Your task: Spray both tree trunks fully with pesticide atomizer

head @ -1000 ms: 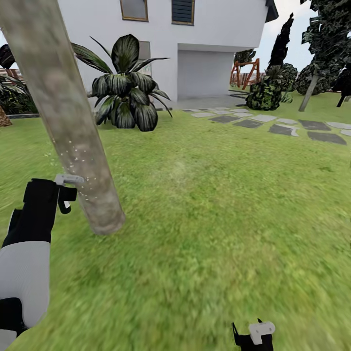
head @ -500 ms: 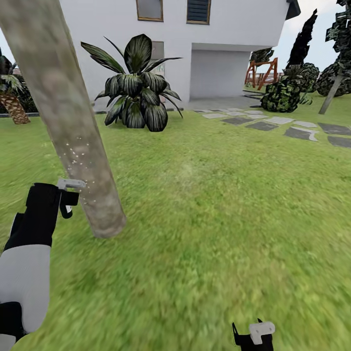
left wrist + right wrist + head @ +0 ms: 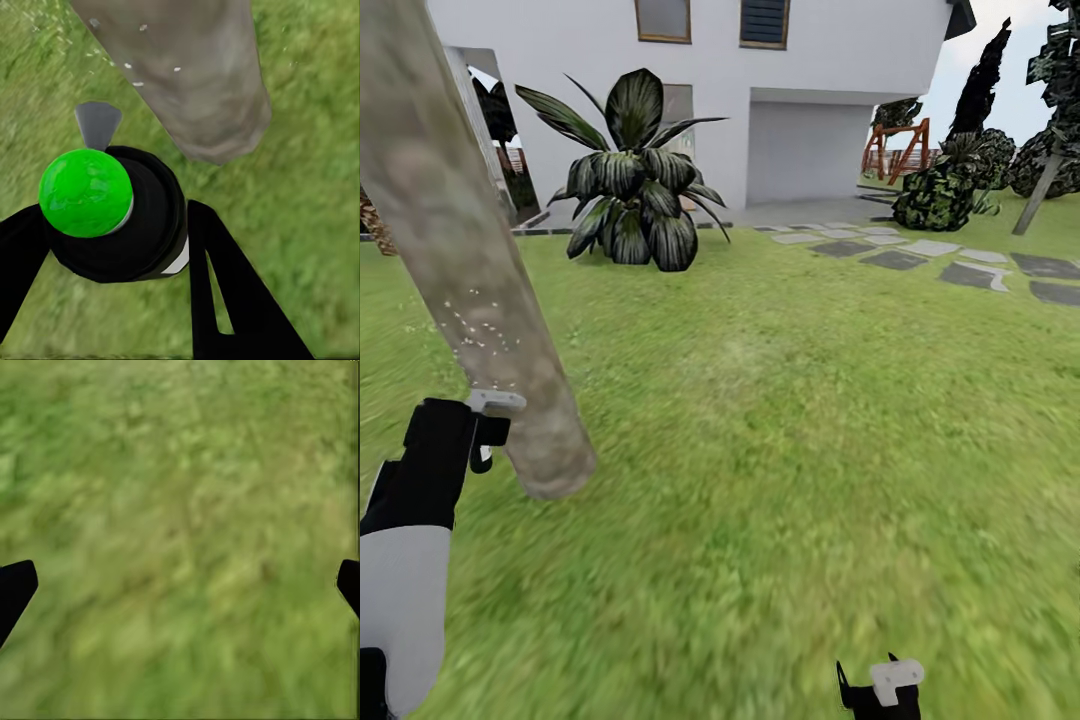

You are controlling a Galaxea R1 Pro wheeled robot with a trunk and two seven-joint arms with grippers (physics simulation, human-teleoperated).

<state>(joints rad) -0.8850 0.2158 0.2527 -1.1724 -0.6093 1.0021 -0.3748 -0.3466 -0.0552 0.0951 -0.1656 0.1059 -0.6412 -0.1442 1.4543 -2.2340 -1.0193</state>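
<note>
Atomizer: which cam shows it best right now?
Left wrist view. The atomizer sits large between the left claw fingers, green top and black body plain, nozzle toward the tree trunk. Head view gives just a bit of its black body beside the trunk. Right wrist view has grass.

Right claw [image 3: 180,585] spread wide over grass [image 3: 180,495].

A pale grey-brown mottled tree trunk [image 3: 470,290], flecked with white specks, rises from blurred green grass [image 3: 790,450]; the atomizer [image 3: 112,214] shows a bit of its black body, before a white house [image 3: 810,60].
</note>
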